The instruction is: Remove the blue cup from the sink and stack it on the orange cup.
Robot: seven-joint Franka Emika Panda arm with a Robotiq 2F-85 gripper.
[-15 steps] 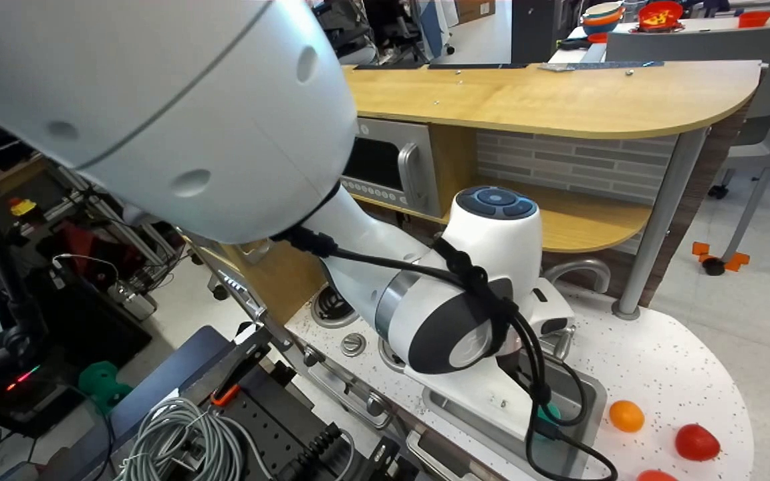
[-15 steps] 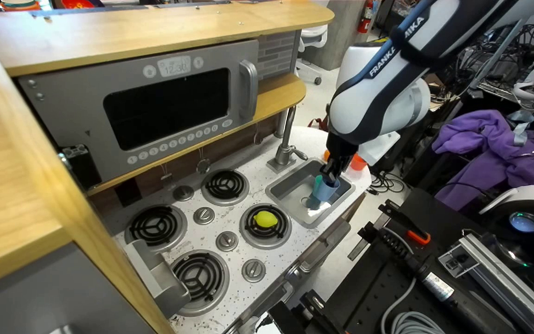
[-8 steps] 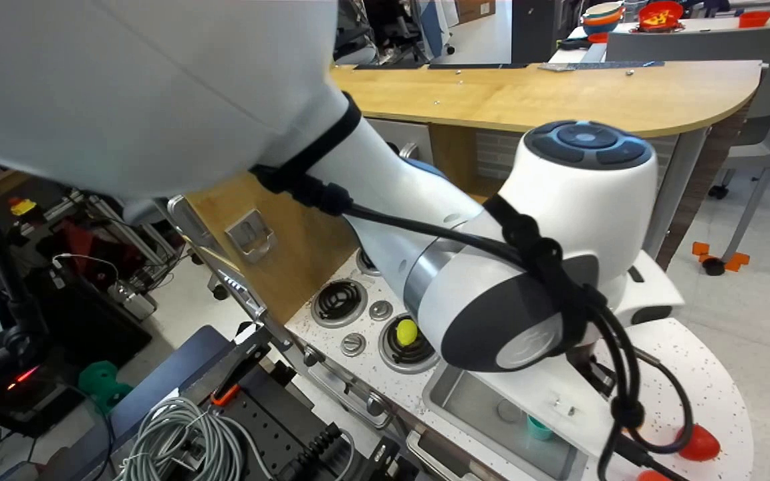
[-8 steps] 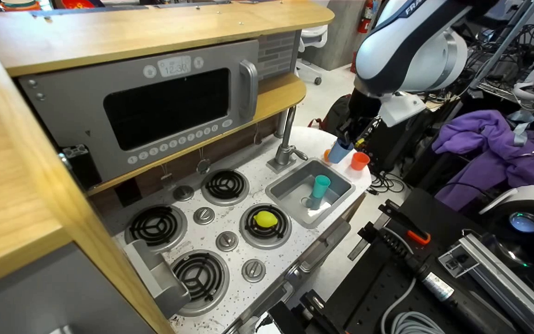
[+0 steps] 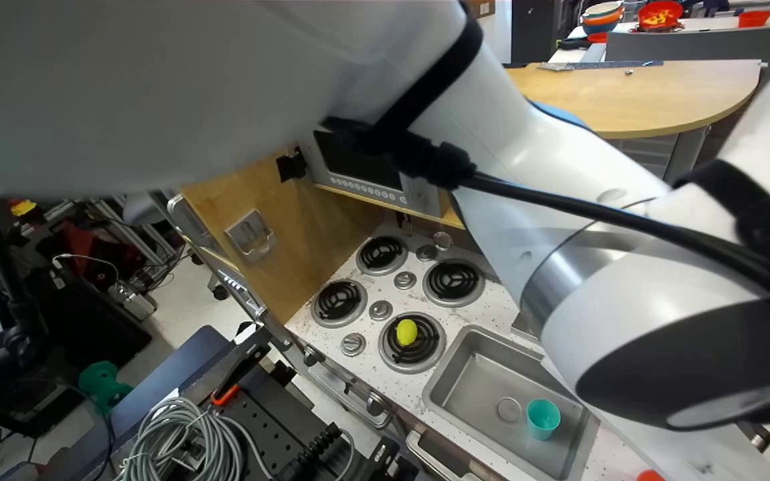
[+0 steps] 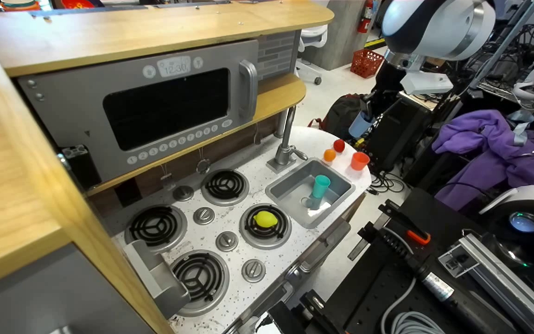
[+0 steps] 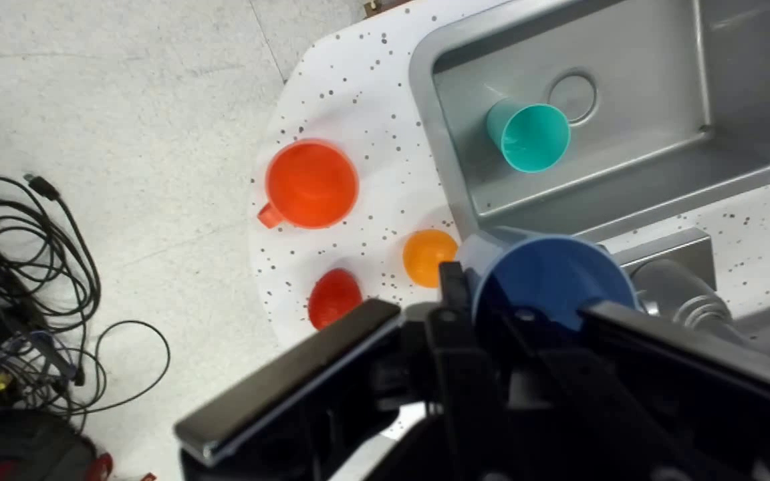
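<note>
Wrist view: the gripper (image 7: pixel 485 297) pinches the wall of the blue cup (image 7: pixel 559 268), one finger outside, the other apparently inside the mouth. Judging from this, the first half is done: the blue cup hangs from the fingertips, out of the sink (image 7: pixel 646 73), which lies lower than the gripper, to the upper right of its fingers; a teal cup (image 7: pixel 535 137) is in it. In an exterior view, the orange cup (image 6: pixel 359 161) sits lower than the gripper, apart from the blue cup, which tilts in mid-air. Stacking is not yet done. The wrist view puts the orange cup, mouth up, to the upper left of the fingertips. Left to do, I judge: travel over it, straighten the blue cup, lower, release.
</note>
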